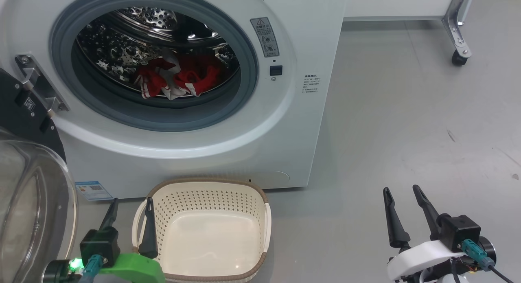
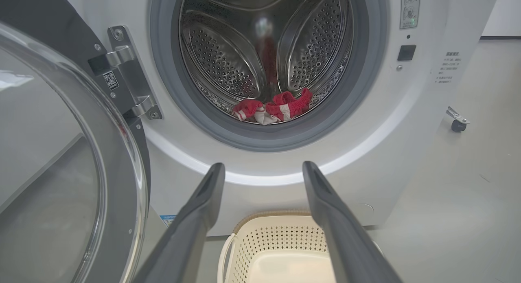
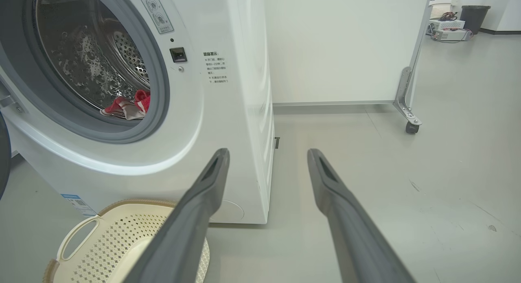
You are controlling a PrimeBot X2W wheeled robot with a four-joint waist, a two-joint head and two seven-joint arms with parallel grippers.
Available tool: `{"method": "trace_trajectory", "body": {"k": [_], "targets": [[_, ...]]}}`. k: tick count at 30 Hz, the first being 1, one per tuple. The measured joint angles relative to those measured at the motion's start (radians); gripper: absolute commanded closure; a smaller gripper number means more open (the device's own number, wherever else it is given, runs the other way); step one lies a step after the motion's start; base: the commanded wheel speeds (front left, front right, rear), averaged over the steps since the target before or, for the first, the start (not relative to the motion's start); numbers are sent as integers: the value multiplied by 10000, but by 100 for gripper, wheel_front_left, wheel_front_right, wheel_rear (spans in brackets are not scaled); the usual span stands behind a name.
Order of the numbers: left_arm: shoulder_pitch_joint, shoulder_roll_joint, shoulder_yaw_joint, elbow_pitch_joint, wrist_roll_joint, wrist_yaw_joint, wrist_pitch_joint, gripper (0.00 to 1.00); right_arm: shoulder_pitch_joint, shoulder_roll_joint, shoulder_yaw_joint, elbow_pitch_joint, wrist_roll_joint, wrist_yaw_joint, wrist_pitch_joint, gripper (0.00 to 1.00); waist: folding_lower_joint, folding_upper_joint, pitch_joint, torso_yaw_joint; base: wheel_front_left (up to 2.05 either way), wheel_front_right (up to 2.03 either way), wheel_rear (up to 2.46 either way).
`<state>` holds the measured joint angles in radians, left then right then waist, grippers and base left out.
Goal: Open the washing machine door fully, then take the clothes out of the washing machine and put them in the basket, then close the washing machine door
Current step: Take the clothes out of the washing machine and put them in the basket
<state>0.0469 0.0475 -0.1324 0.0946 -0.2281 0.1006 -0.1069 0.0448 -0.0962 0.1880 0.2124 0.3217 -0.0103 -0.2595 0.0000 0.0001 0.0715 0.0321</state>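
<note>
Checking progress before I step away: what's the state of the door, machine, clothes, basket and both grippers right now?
washing machine door, open, swung out to the left.
washing machine, drum exposed, clothes inside.
clothes, bunched at the drum's bottom, not yet removed.
basket, upright on the floor before the machine, empty.
left gripper, open, holding nothing.
right gripper, open, holding nothing.
</note>
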Motion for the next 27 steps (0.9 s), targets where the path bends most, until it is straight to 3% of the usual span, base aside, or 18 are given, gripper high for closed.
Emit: {"method": "trace_trajectory", "body": {"k": [16,27], "targets": [[-59,-2,4,73,-27,-2,100,0,-12,10,-25,-140,-40,2,0,0,0,0,416,-1,0,0,0],[-1128,50,104,679,-529,-359,566,0,-443,36,194,-247,-173,171,0,0,0,0,1145,-151,0,0,0]]}}
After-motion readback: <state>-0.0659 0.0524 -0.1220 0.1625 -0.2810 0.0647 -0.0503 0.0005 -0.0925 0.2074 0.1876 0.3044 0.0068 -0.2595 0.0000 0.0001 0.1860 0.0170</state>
